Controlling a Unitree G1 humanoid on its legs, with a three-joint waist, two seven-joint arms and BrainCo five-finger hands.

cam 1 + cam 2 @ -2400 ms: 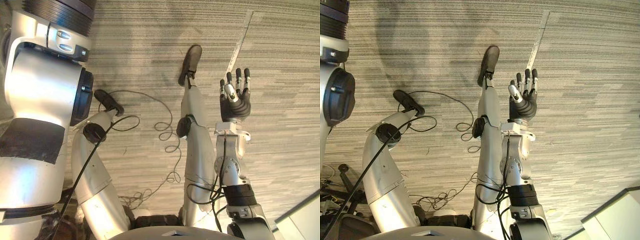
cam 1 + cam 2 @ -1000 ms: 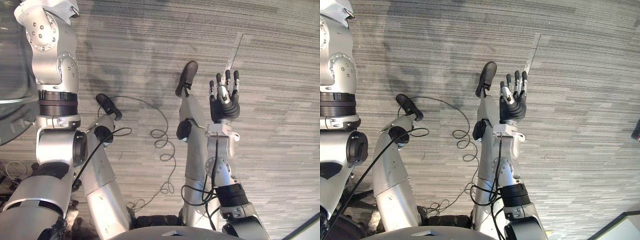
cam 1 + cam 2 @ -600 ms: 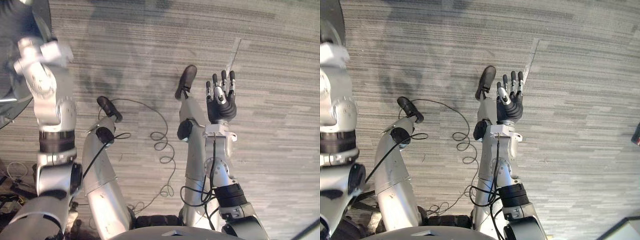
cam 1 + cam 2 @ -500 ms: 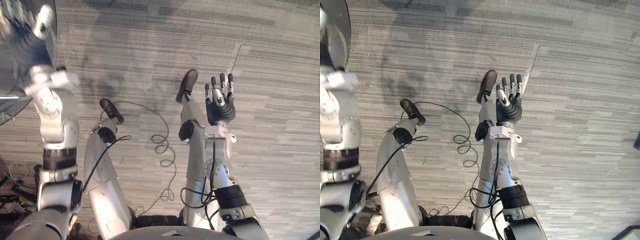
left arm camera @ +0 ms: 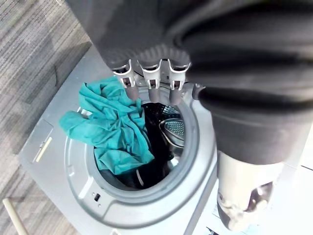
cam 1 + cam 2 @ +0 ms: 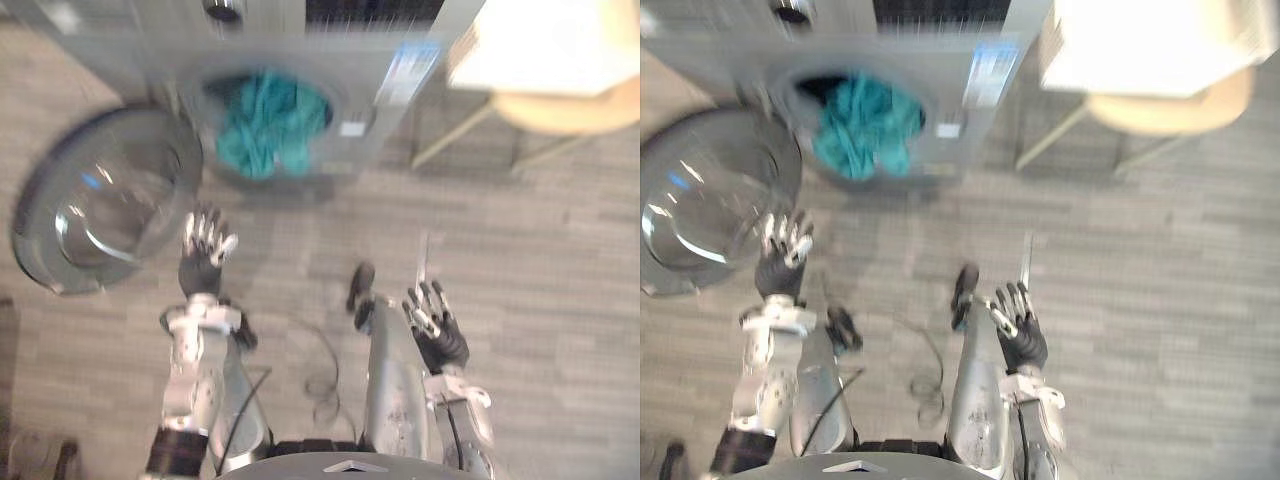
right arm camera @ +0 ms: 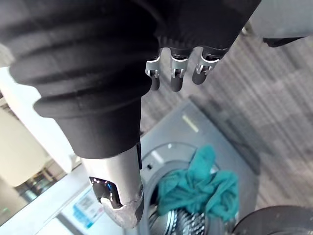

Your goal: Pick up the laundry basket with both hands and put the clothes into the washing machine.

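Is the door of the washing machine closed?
No, the round door of the washing machine stands swung open, with teal clothes in the opening.

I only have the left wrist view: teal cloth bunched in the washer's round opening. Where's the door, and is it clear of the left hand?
Observer: The round glass door stands swung wide open on the robot's left of the grey front-loading washing machine. The left hand is raised by the door's edge, fingers straight, holding nothing; I can't tell if they touch.
Operator: And the right hand?
Observer: The right hand is open and empty, over the grey floor, short of the machine.
Operator: Anything on the machine's right?
Observer: A pale round-topped stool or table stands there.
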